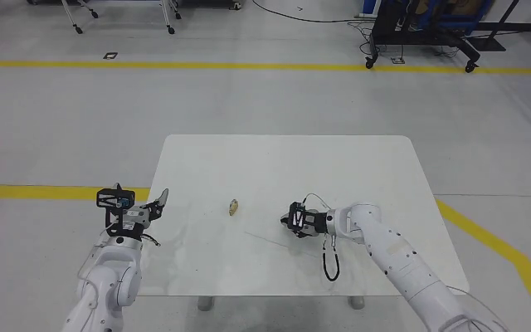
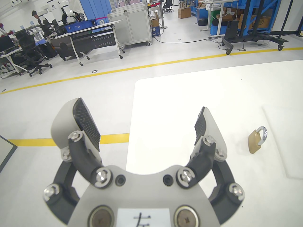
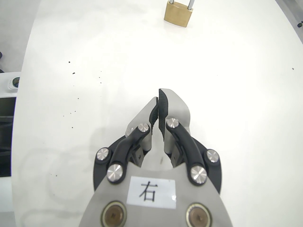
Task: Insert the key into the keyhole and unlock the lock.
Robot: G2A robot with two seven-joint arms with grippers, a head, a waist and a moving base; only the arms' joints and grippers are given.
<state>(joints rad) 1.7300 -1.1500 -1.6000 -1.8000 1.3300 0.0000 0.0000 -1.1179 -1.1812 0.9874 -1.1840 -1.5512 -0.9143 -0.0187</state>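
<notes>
A brass padlock [image 1: 234,207] with a silver shackle stands upright near the middle of the white table [image 1: 332,158]. In the right wrist view the padlock [image 3: 179,13] stands straight ahead of my right gripper [image 3: 158,94], shackle pointing up. That gripper [image 1: 288,220] is shut, its black pads pressed together, and hovers low a short way right of the lock. My left gripper [image 2: 140,105] is open and holds nothing. It sits at the table's left edge [image 1: 158,203], partly over the floor, with the padlock [image 2: 256,140] off to one side and ahead.
A black cable loop [image 1: 330,261] hangs from the right arm onto the table behind the gripper. Small dark specks [image 3: 71,67] dot the tabletop. Yellow floor lines [image 1: 50,192] run past the table, and benches and racks stand far off.
</notes>
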